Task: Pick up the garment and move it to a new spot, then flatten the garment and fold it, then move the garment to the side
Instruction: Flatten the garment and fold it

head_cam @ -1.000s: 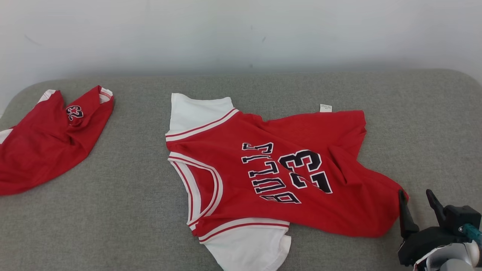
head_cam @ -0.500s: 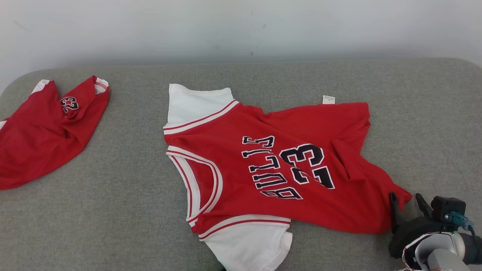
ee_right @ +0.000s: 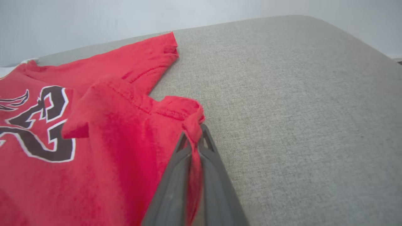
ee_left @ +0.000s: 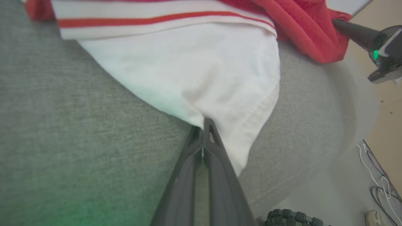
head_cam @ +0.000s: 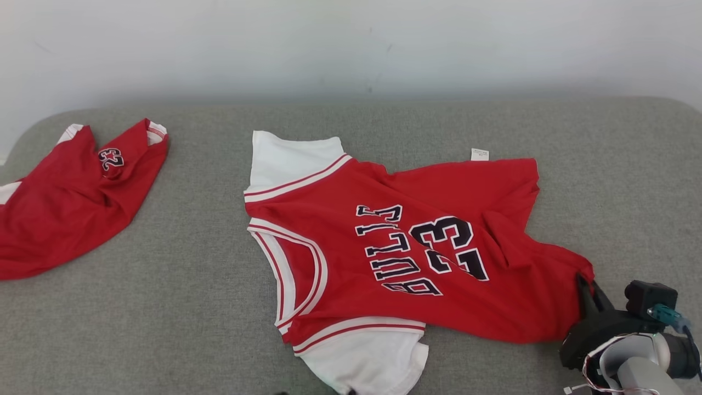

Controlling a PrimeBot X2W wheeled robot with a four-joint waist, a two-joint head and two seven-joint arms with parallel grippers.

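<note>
The jersey point(head_cam: 417, 247) lies spread on the grey cushion point(head_cam: 181, 285), roughly at its middle, front side up. Its neck points to the robot's left and its hem to the right. The black lettering and the number 23 read sideways in the head view. One white sleeve point(head_cam: 290, 159) lies toward the wall point(head_cam: 351, 44) and the other point(head_cam: 367, 362) at the near edge. The red body is creased near the hem, with a fold running from the number toward the near right corner. A small white tag point(head_cam: 479, 154) sticks out at the far edge.

The right gripper point(head_cam: 587, 285) sits at the near right corner of the hem. In the right wrist view its fingers point(ee_right: 176, 175) are clenched on a pinch of red cloth, which runs down between them from the tips point(ee_right: 196, 131). That corner of the jersey point(ee_right: 110, 141) bunches up at the grip.

In the left wrist view the left gripper point(ee_left: 203, 124) is at the edge of the near white sleeve point(ee_left: 201, 62). Its fingers point(ee_left: 220, 175) are pressed together with the sleeve's edge caught at the tips. The same view shows the right gripper point(ee_left: 355, 29) at the red corner, and beyond the cushion's edge the floor point(ee_left: 386, 103) with some cables point(ee_left: 380, 182).

A red garment point(head_cam: 71, 203), also marked 23, lies crumpled at the cushion's left end, well apart from the jersey.
</note>
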